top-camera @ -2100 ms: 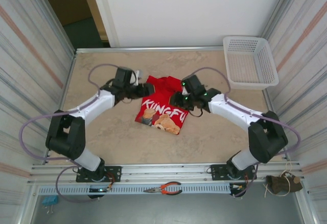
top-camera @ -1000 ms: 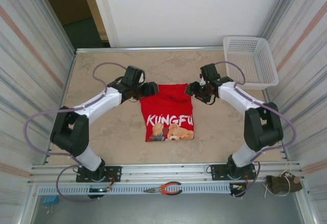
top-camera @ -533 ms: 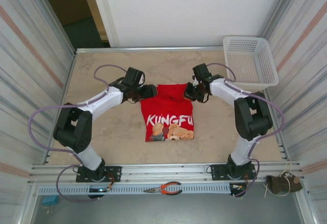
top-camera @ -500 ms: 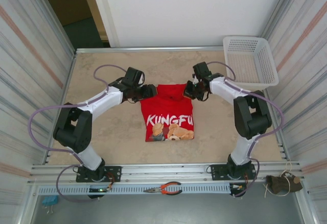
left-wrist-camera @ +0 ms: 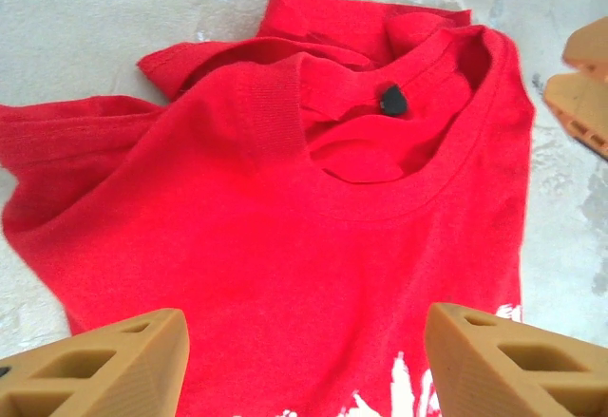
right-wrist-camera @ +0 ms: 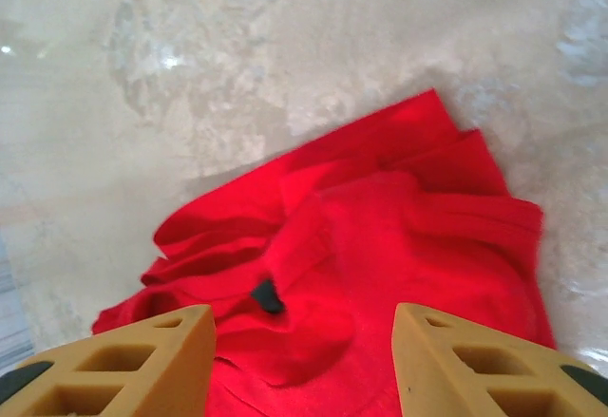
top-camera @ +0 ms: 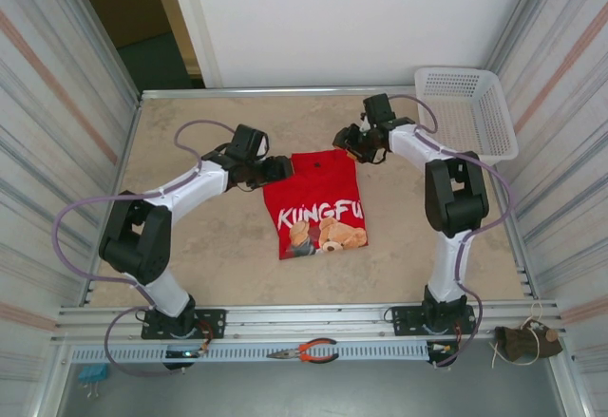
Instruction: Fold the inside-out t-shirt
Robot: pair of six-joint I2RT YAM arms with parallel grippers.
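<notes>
The left gripper (top-camera: 276,168) has its two tan fingers (left-wrist-camera: 104,365) spread apart and pinches nothing. It stands at the 10 o'clock corner of the t-shirt (top-camera: 318,210). The right gripper (top-camera: 344,140) is spread too, with nothing between its fingers (right-wrist-camera: 475,360), just beyond the shirt's 1 o'clock corner. The shirt lies near the middle of the table (top-camera: 209,246), folded into a compact rectangle and a little turned. It is bright red. White letters "KUNGFU" run across it, and under them, toward 6 o'clock, is a brown bear picture. Toward 12 o'clock the cloth is bunched and wrinkled around the collar, and a small dark tag (left-wrist-camera: 392,101) sits inside it.
</notes>
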